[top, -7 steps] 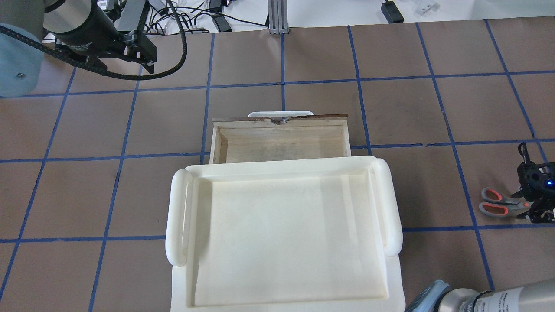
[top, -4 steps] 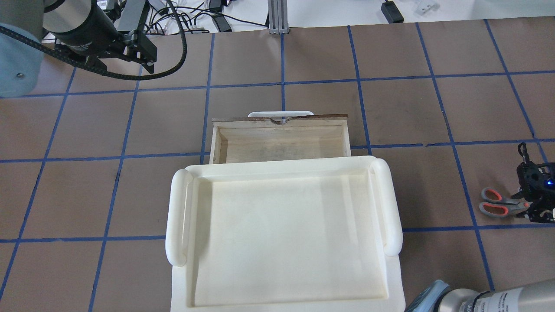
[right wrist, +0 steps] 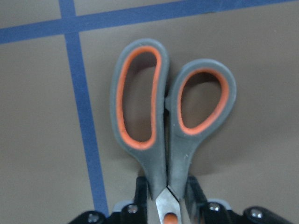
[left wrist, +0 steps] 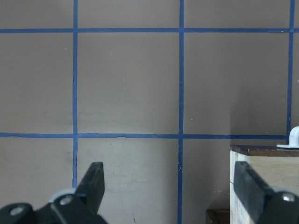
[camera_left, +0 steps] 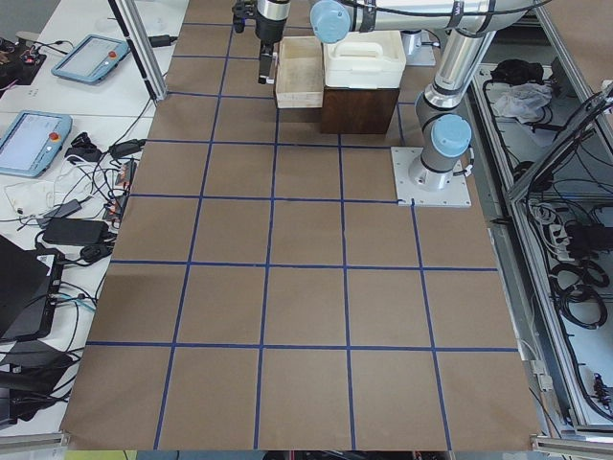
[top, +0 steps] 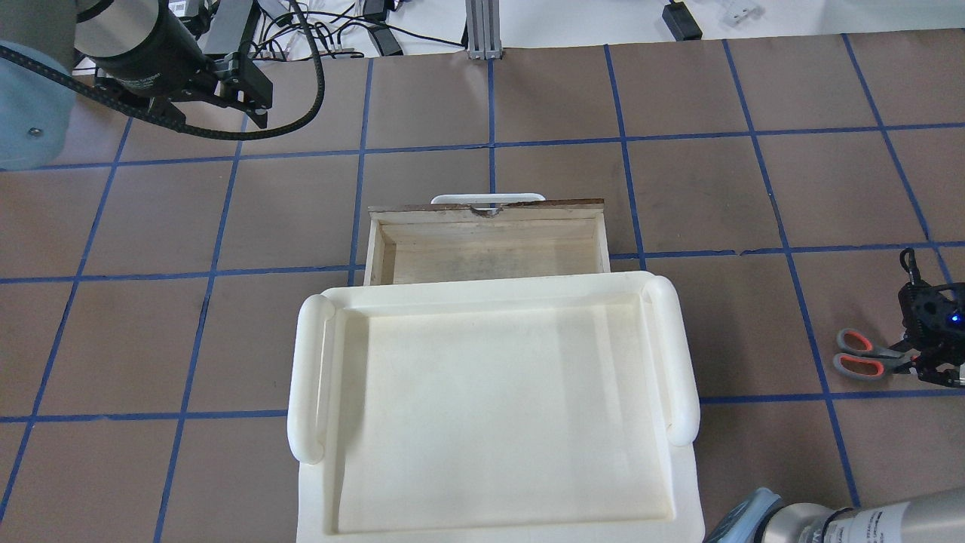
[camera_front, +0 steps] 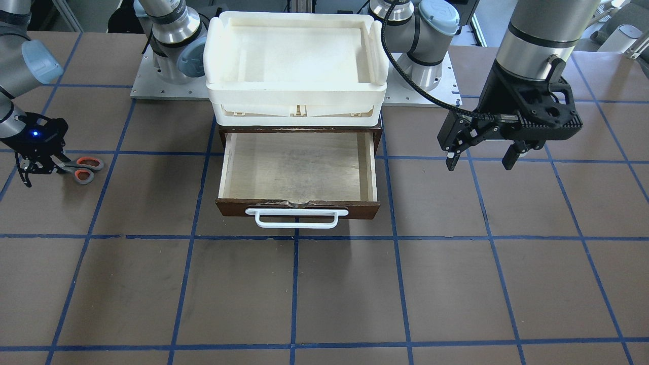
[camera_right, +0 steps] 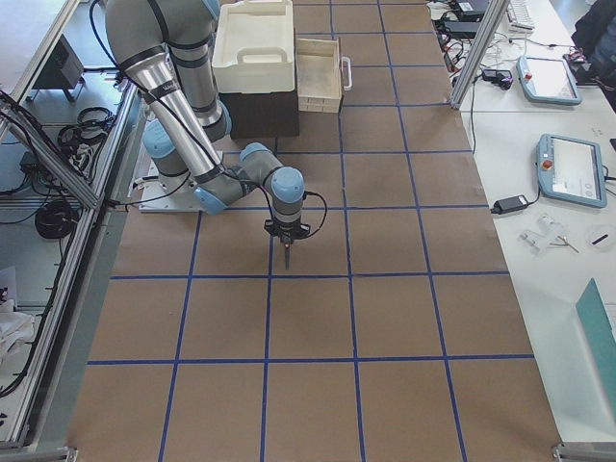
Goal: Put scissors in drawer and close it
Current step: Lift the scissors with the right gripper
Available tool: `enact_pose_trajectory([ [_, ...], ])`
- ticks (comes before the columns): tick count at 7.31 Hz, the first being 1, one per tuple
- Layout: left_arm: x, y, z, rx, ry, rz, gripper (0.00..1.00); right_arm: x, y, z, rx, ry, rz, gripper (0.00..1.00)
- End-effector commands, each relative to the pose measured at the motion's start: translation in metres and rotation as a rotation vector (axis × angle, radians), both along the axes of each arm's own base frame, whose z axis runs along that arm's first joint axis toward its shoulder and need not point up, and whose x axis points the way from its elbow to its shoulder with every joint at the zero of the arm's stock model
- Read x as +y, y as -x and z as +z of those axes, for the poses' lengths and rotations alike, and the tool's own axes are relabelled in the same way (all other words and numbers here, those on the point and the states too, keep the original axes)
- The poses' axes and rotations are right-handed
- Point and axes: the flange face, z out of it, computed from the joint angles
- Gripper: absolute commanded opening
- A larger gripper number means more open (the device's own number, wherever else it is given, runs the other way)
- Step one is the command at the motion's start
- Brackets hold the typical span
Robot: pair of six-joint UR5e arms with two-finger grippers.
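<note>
1. The small grey-bladed scissors with orange-lined handle loops [right wrist: 156,163] sit low at the brown gridded desk [camera_front: 324,294], far to the robot's right. They are well apart from the dark brown wooden drawer with a white bar handle [camera_front: 233,209].
2. The right pincer [right wrist: 167,191] is pinching their shanks just below the loops. I cannot tell whether they touch the desk.
3. The drawer stands open with its pale inside bare, under the white plastic tray [camera_front: 296,94].
4. The left pincer [camera_front: 479,162] hangs spread and empty beside the drawer.
5. In my judgement the grasp is made, and carrying, dropping in and closing remain.
</note>
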Motion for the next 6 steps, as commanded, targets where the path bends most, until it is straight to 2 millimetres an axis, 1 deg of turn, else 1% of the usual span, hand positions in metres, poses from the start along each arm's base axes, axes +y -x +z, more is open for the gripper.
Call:
enact_pose_trajectory([
  [1,0.000,0.000,0.000,-0.002,0.000,0.000,1.00,-0.001,0.001,0.002,0.005,0.002,0.000,0.14],
  [2,0.000,0.000,0.000,-0.002,0.001,0.000,1.00,-0.005,0.005,0.014,0.027,0.022,0.000,0.13],
  [3,0.000,0.000,0.000,-0.002,0.001,0.000,1.00,-0.009,0.003,0.033,0.049,0.045,0.009,0.11],
  [4,0.000,0.000,0.000,-0.002,0.000,0.000,1.00,-0.016,-0.006,0.054,0.052,0.055,0.033,0.11],
  [5,-0.001,0.000,-0.001,-0.001,-0.002,0.000,1.00,-0.031,-0.015,0.085,0.045,0.056,0.071,0.08],
  [6,-0.001,0.000,-0.001,0.000,-0.002,0.000,1.00,-0.050,-0.021,0.122,0.032,0.050,0.102,0.07],
])
